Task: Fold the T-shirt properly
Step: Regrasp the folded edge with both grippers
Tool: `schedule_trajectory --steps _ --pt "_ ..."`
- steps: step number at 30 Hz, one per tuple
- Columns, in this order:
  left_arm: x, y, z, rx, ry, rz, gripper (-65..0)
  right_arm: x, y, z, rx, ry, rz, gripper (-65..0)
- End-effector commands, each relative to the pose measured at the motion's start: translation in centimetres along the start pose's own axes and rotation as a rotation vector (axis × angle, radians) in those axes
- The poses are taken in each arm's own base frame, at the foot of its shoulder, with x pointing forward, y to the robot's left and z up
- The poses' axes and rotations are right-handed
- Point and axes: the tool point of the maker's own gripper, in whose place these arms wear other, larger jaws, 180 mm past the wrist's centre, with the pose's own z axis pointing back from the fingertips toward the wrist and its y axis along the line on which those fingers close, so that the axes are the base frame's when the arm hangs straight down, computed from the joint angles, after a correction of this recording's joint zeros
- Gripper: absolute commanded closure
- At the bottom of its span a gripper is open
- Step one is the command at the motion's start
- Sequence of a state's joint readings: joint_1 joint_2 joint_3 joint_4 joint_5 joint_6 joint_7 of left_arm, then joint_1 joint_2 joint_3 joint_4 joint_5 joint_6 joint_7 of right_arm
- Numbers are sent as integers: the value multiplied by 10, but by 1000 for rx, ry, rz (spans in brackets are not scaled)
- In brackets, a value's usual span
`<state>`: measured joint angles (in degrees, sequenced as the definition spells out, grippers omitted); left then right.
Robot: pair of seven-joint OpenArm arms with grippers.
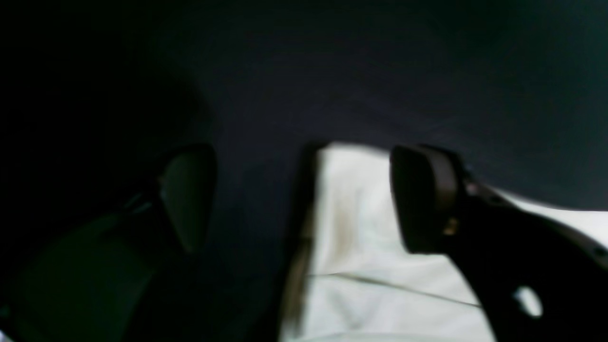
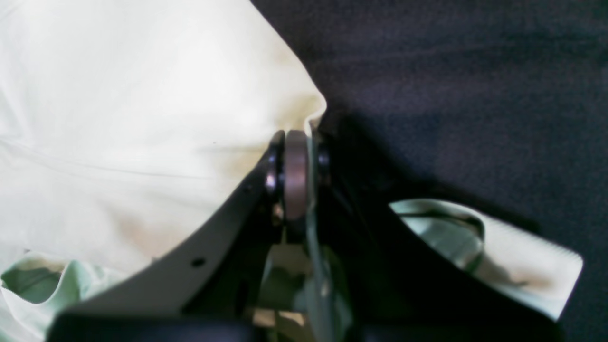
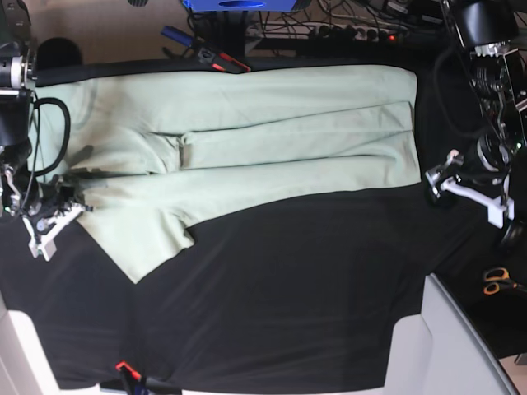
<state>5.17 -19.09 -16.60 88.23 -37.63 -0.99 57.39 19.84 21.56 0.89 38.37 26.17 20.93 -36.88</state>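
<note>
no readable text, labels, brands, numbers or signs

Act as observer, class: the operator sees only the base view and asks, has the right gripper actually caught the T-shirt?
Observer: Yes. The right wrist view shows the right gripper shut on a raised fold at the T-shirt edge.
Operator: And the left gripper?
Observer: The left gripper is open. A shirt corner lies between its jaws, ungripped.
Operator: How is it placed?
Observer: One jaw hangs over the black tablecloth, the other over the shirt.
</note>
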Motion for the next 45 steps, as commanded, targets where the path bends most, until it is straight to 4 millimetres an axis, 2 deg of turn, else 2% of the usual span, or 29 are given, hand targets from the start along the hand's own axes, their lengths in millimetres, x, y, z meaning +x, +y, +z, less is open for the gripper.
schedule_trajectory --steps 1,3,6,12,15,23,29,34,45 --pt "21 0 5 1 -48 -11 -608 21 -4 7 -6 -49 4 -1" --pt "30 -8 3 -18 -53 2 -611 21 -3 7 -3 -50 2 -1" --pt "28 -12 -11 -31 0 49 -611 21 -3 7 -3 -50 2 -1" --pt "-6 7 -38 3 137 137 -611 22 -3 7 -2 -50 1 -1" --pt "-17 12 -42 13 168 153 -611 22 -3 7 1 -50 3 -1" --pt "-17 10 -46 13 129 149 -611 20 -2 7 3 -47 4 -1" --pt "-47 7 -59 11 204 205 -611 20 -2 7 3 -47 4 -1" --pt "-45 7 -64 14 186 215 -611 20 -2 7 3 -47 4 0" --pt "-53 -36 -74 -48 232 103 -610 21 -3 7 2 -49 5 0"
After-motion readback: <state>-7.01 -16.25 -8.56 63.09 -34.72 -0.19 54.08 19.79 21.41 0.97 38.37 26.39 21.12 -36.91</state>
